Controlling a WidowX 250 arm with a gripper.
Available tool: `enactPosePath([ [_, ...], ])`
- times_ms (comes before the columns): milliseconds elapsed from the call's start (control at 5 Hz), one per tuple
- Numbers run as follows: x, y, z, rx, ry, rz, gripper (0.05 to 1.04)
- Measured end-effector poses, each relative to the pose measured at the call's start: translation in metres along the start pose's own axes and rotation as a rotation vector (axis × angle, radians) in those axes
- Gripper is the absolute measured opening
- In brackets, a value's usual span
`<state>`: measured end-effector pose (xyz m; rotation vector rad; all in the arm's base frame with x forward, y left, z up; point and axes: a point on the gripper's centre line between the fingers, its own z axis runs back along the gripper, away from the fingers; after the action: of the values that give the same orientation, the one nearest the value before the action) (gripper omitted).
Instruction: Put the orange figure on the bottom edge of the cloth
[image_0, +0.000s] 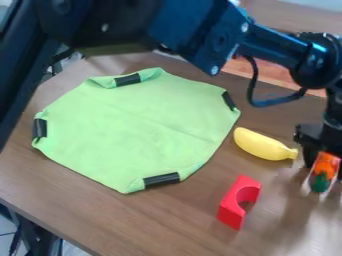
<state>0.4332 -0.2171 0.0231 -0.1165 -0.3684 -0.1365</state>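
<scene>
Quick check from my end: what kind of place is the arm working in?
Probably a robotics lab or test station: a black robot arm reaches over a wooden-looking table holding a green cloth, a toy-like banana and a red arch block.

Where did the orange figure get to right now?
The orange figure is at the camera view's right edge, in the gripper, just right of the yellow banana.

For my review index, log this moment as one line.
gripper holding orange figure near yellow banana | green cloth spread, figure off it | red block beside cloth | placement pending
</scene>
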Motion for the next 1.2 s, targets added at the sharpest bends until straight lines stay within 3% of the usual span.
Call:
enactPosePath([
  [200,0.000,0.000,-0.003,-0.007,-0.029,0.009,0.543],
  [400,-0.005,-0.001,0.000,-0.033,-0.030,-0.009,0.543],
  [600,0.004,0.003,0.036,-0.142,-0.080,0.053,0.543],
  [800,0.013,0.033,0.082,-0.239,-0.149,0.184,0.543],
  [1000,-0.001,0.073,0.109,-0.216,-0.167,0.285,0.543],
  [1200,-0.027,0.118,0.124,-0.129,-0.162,0.410,0.543],
])
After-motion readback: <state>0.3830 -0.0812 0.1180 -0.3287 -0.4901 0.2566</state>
